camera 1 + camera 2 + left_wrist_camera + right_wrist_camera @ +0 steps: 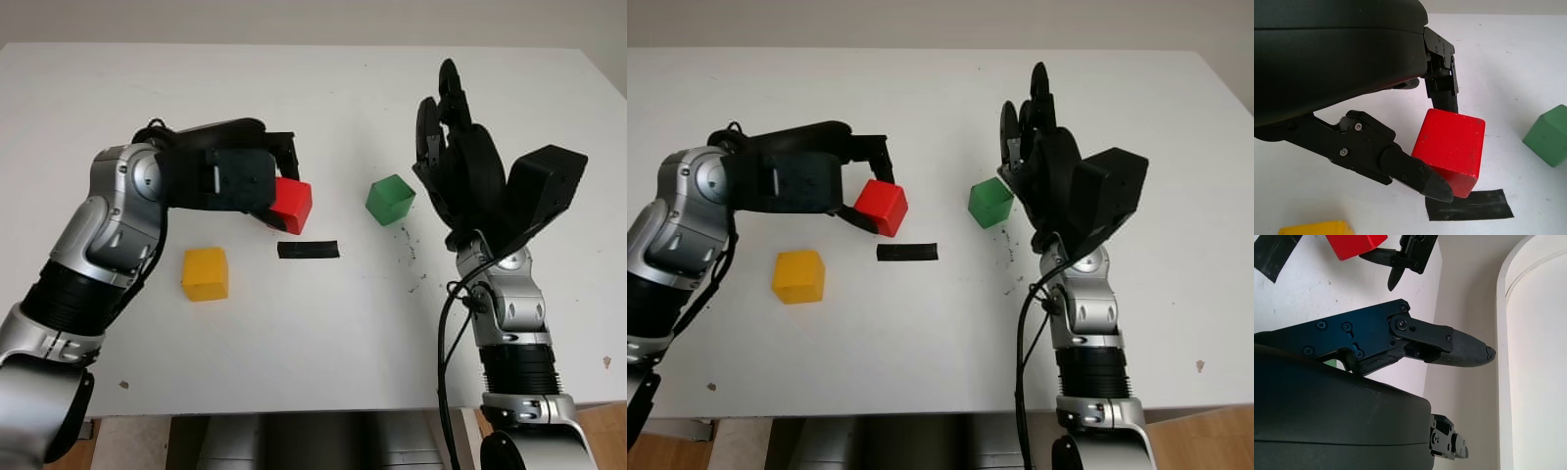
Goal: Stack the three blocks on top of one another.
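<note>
- The landmark here is a short strip of black tape [308, 249] stuck flat on the white counter [323, 333], roughly at its middle.
- The left robot hand [257, 188] is just behind and slightly to the left of the tape, reaching in sideways, and it is grasping the red block [292, 206].
- In the left wrist view the red block [1452, 149] is pinched between black fingers [1420, 177], one pressed on its near lower face and another on its far side; the block is tilted and its lower corner hangs just above the tape's end.
- The red block appears lifted clear of the counter, though the gap beneath it is hard to judge from the head views.
- The yellow block [205, 273] sits on the counter to the left of the tape and a little nearer the robot, apart from the left robot hand.
- The green block [390, 200] sits on the counter behind and to the right of the tape, near it, with nothing on top of it.
- The right robot hand [460, 162] is raised to the right of the tape, just beyond the green block, released and holding nothing, palm turned toward the blocks.
- A few dark specks [408, 247] mark the counter between the tape and the right arm.
</note>
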You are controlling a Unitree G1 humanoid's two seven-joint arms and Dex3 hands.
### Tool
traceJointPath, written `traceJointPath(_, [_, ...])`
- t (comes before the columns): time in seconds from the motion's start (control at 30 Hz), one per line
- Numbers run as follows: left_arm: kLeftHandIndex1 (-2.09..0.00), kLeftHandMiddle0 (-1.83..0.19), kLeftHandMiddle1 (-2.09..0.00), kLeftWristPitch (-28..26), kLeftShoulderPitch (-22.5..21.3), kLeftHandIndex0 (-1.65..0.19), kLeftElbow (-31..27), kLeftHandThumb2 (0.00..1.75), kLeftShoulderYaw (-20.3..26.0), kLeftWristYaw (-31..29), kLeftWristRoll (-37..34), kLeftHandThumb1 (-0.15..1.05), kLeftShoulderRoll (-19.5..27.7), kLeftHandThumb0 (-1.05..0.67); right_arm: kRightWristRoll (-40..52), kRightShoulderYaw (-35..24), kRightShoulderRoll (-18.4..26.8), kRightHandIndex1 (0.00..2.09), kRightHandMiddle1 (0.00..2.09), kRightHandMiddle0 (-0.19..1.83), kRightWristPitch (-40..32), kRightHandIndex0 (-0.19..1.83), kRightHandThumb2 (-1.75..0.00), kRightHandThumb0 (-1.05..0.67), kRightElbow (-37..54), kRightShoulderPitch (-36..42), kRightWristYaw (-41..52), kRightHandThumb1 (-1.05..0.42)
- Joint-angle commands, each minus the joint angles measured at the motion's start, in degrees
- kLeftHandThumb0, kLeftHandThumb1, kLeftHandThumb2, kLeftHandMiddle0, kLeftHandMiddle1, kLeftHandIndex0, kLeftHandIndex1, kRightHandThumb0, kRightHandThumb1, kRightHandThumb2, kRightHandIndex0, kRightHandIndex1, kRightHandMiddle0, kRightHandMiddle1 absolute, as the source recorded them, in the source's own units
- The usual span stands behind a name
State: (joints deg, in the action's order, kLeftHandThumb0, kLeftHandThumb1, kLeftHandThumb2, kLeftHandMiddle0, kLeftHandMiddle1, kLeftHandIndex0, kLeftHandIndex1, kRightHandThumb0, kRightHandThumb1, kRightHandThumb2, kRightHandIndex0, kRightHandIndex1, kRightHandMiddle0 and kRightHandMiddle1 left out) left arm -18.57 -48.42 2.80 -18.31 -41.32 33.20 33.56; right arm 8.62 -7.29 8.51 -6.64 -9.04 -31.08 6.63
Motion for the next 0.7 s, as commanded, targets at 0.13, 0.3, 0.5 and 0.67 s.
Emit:
traceJointPath(0.13, [-1.57,-0.34,-0.10,-2.08,1.33,-0.32,-1.81,0.06,-1.67,-0.37,1.59,1.00,-1.51,-0.32,0.26,-0.21,-0.95,0.00,0.00,-0.19,1.57,-0.19,-0.64,-0.62,-0.64,-0.27,-0.35,-1.05])
traceJointPath(0.3, [-1.65,-0.37,-0.09,-3.13,2.50,-0.36,-1.79,0.05,-2.55,-0.73,2.20,0.99,-1.89,-0.31,-0.19,-0.04,-1.00,0.00,0.00,-0.19,2.66,-0.19,-0.64,-0.64,-1.82,-0.67,-0.53,-1.05])
traceJointPath(0.5, [-1.55,-0.35,-0.06,-3.24,4.04,-0.31,-0.16,0.05,-2.45,1.19,1.90,0.99,-3.41,-0.29,-0.69,0.18,-1.22,0.00,0.00,-0.19,2.52,-0.19,-0.61,-0.65,-2.00,-0.95,-1.10,-1.05])
traceJointPath(0.67, [-1.58,-0.37,-0.06,-4.50,4.92,-0.34,-0.40,0.06,-2.31,1.38,1.36,1.00,-4.53,-0.30,-0.41,-0.05,-1.18,0.00,0.00,-0.19,3.01,-0.19,-0.62,-0.65,-2.00,-0.71,-0.76,-1.05])
